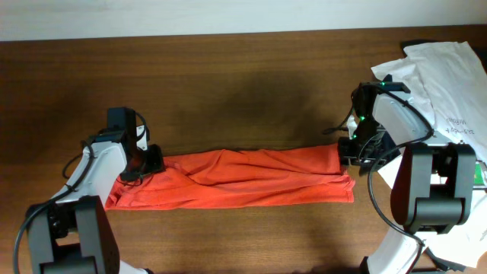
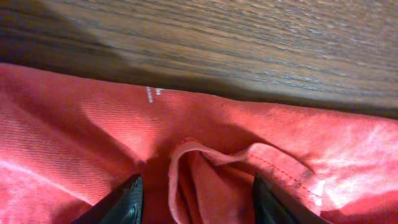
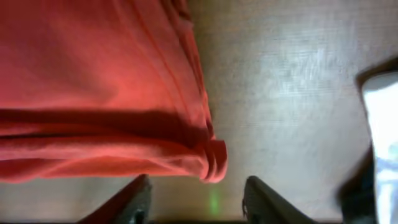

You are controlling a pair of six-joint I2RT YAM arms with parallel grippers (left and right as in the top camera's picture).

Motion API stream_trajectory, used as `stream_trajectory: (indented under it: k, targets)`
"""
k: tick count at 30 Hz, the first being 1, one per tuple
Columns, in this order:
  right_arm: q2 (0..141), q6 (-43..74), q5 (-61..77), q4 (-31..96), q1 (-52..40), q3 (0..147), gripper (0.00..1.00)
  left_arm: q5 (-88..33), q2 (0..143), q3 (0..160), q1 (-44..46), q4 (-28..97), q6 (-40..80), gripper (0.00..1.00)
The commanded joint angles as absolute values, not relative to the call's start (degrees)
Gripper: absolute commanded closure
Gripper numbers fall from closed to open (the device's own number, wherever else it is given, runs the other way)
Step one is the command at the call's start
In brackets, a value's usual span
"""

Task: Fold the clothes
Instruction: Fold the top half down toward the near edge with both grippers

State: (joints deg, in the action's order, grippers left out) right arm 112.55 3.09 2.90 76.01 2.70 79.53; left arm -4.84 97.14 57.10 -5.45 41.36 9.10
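Observation:
The red-orange T-shirt point(image 1: 236, 179) lies as a long narrow band across the wooden table, its lettering hidden. My left gripper point(image 1: 149, 161) is at the band's left end. In the left wrist view its fingers point(image 2: 196, 202) are open, spread over a raised fold of the red cloth point(image 2: 205, 174). My right gripper point(image 1: 348, 150) is at the band's right end. In the right wrist view its fingers point(image 3: 196, 199) are open and empty, just past the layered corner of the shirt point(image 3: 211, 163).
White garments point(image 1: 449, 76) are piled at the table's right edge, behind the right arm. A white edge shows at the right of the right wrist view point(image 3: 382, 130). Bare wooden table point(image 1: 228, 91) lies behind the shirt.

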Motion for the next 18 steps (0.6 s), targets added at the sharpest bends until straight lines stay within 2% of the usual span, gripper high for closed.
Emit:
stream_trajectory:
  k: [1, 3, 6, 7, 8, 9, 14, 18]
  targets:
    - [111.9, -0.99, 7.84, 72.23, 2.66, 76.29, 0.45, -1.5, 97.49, 56.93, -7.14, 42.35, 10.31, 0.44]
    - [111.9, -1.45, 9.06, 66.11, 2.66, 71.72, 0.45, 3.77, 97.49, 56.9, -7.38, 44.27, 12.88, 0.44]
    - [111.9, -1.04, 11.09, 57.28, 2.66, 64.79, 0.47, 3.92, 97.49, 56.27, -7.35, 44.23, 14.2, 0.4]
    - [111.9, -1.04, 11.42, 55.88, 2.66, 63.46, 0.57, 3.95, 97.51, 55.83, -7.35, 43.92, 14.33, 0.4]
    - [111.9, -1.04, 11.33, 55.61, 2.66, 63.0, 0.86, 3.95, 97.51, 55.07, -7.35, 43.16, 14.33, 0.38]
    - [111.87, 1.43, 9.02, 55.66, 2.72, 63.02, 0.96, 3.97, 97.56, 53.3, -7.38, 40.82, 14.33, 0.37]
    - [111.83, 18.92, -10.11, 57.41, 4.4, 63.72, 0.96, 4.36, 97.62, 49.19, -11.92, 35.64, 15.0, 0.36]
    - [111.83, 18.17, -9.34, 57.01, 6.83, 63.81, 0.96, 4.03, 97.78, 47.7, -18.5, 35.29, 17.34, 0.33]
